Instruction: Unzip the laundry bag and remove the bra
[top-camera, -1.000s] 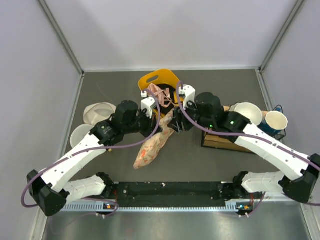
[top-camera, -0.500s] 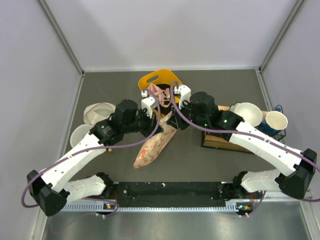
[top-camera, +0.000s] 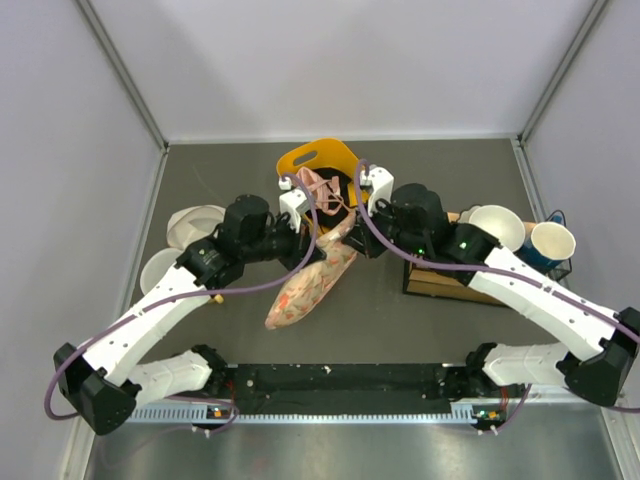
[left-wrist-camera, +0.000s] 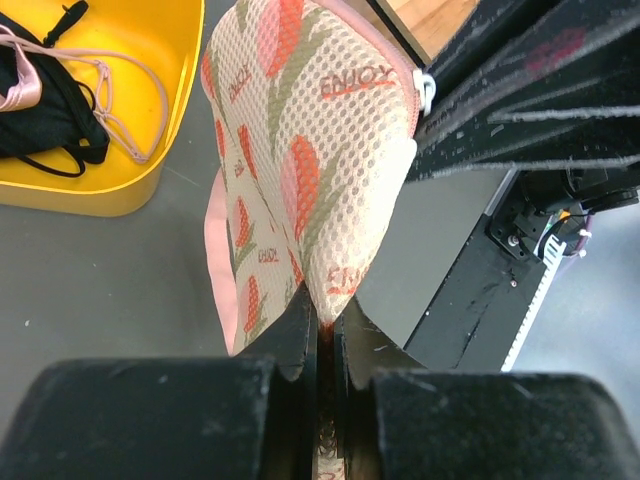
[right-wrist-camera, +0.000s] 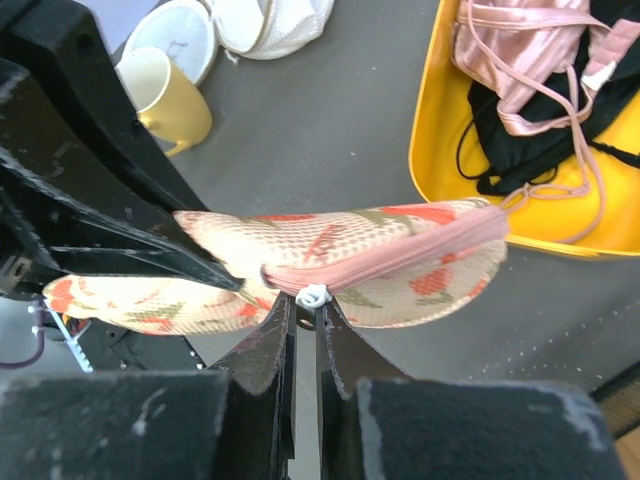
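Observation:
The laundry bag (top-camera: 305, 290), pale pink mesh with orange-red prints and a pink zip, hangs between both arms above the table. My left gripper (top-camera: 308, 248) is shut on a fold of its fabric (left-wrist-camera: 325, 320). My right gripper (top-camera: 352, 238) is shut on the small white zip pull (right-wrist-camera: 312, 295) at the pink zip edge of the bag (right-wrist-camera: 400, 255). In the left wrist view the pull (left-wrist-camera: 425, 92) shows at the bag's far edge. The zip looks closed along the stretch I can see. The bra is in plain view in the yellow basket.
A yellow basket (top-camera: 318, 160) behind the bag holds a pink strappy garment (right-wrist-camera: 520, 50) and a black one (right-wrist-camera: 520, 140). White mesh pieces (top-camera: 195, 225) and a yellow mug (right-wrist-camera: 170, 95) lie left. A wooden box (top-camera: 440, 280), white bowl (top-camera: 497, 225) and paper cup (top-camera: 552, 240) stand right.
My right gripper has shut on the zip pull after standing part open. The bag's upper end has shifted slightly to the right. The left grip on the fabric is unchanged.

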